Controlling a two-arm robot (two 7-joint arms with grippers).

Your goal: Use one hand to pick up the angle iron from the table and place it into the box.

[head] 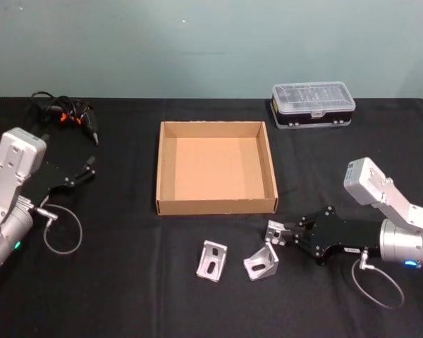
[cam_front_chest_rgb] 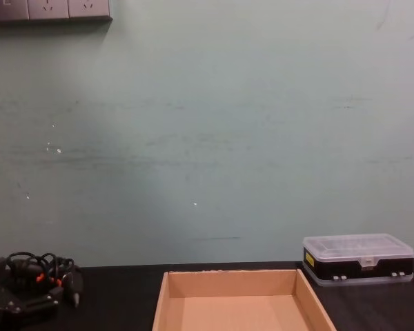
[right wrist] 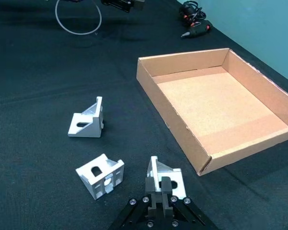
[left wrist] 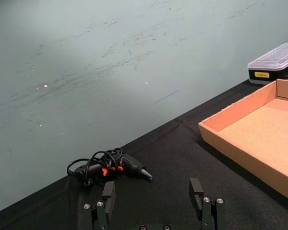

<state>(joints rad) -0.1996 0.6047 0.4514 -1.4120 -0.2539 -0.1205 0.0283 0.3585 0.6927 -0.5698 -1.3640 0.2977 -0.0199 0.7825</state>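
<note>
The right arm's black claw is clamped on a small silver angle iron low at the flat black tabletop — just off the front right corner of the shallow tan cardboard box. The left claw idles with jaws apart (well left of the box).

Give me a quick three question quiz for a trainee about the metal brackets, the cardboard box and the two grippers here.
1. How many angle irons lie on the table, outside the box?
2. The left gripper is: A, open and empty; B, holding a bracket; C, inside the box.
3. True or false: the right gripper is shut on an angle iron near the box's front corner.
Key: 1, three; 2, A; 3, true.
</note>
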